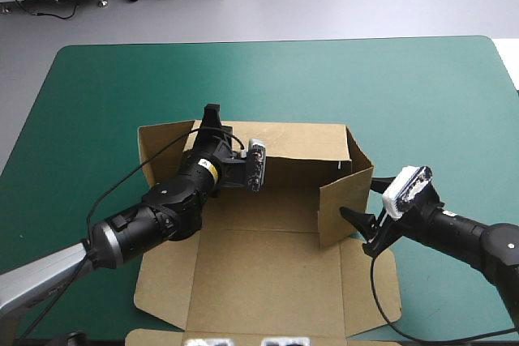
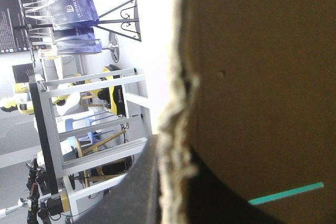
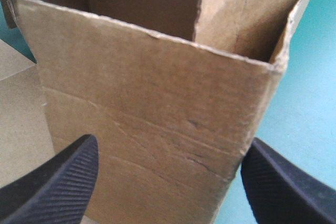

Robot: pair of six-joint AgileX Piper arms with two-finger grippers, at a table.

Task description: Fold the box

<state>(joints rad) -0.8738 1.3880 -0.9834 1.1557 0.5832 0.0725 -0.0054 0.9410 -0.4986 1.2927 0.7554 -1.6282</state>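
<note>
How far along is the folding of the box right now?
Done: the box has its far wall and right wall raised. In hand: the left gripper is shut on the far wall's top edge; the right gripper, open, faces the right wall. To do: the near panel and left flap lie flat; perhaps halfway.

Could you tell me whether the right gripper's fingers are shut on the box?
No, the right gripper has its fingers wide apart, the box wall standing between them.
</note>
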